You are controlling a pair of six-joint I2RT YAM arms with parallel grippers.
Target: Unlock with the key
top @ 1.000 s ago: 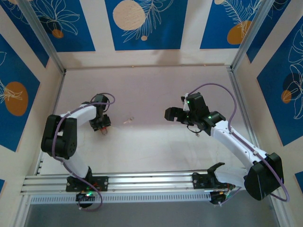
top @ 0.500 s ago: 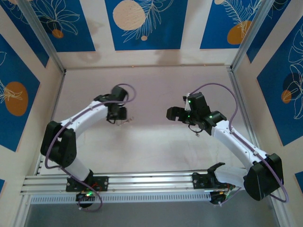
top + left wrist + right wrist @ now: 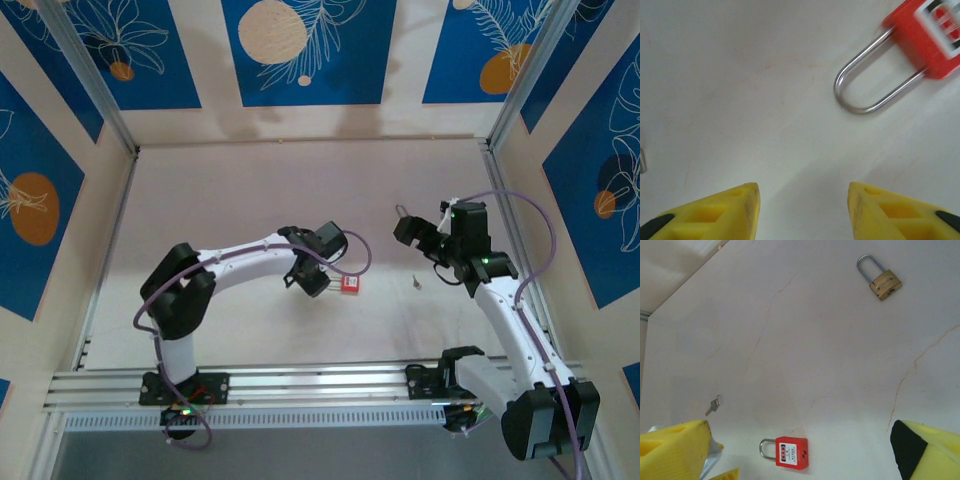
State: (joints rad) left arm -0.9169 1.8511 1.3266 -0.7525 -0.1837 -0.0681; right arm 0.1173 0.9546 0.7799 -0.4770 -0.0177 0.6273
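Two empty pincers are hanging spread: left gripper (image 3: 804,192) by the red padlock (image 3: 931,36), right gripper (image 3: 799,432) near the key (image 3: 714,405) (tiny, flat), which could be skidding away under a pinch.

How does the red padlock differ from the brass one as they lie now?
The red padlock has a red body with a white label; the brass padlock is bare yellow metal. In the right wrist view the red padlock's shackle points left, the brass padlock's up and left. The red padlock lies just beyond the left gripper; the brass padlock lies apart from it. Both lie flat, silver shackles apparently shut.
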